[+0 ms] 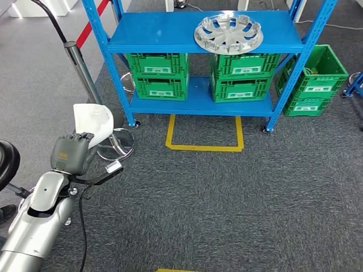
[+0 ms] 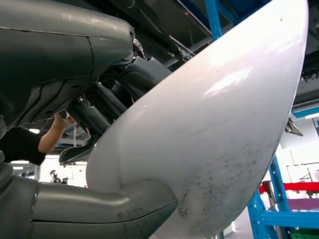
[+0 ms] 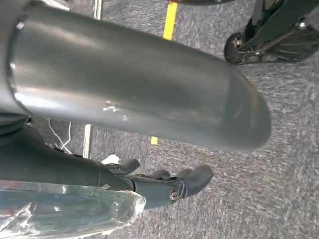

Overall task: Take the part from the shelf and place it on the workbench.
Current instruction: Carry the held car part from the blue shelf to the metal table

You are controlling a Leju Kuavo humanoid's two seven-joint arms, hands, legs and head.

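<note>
You're facing a blue metal shelf [image 1: 205, 31] with 2 boards standing on grey carpet floor [image 1: 257, 204]. On its top board lies 1 silver wheel cover [image 1: 228, 33], flat, toward the right side. The lower board carries 2 stacks of green crates [image 1: 159, 75], 1 at the left and 1 at the right [image 1: 241, 76], with a bare gap between them. On the floor just right of the shelf sits another stack of green crates [image 1: 316, 82]. A yellow tape outline [image 1: 205, 139] marks the carpet directly before the shelf, and a chrome stanchion base [image 1: 116, 144] rests on the carpet at its left.
</note>
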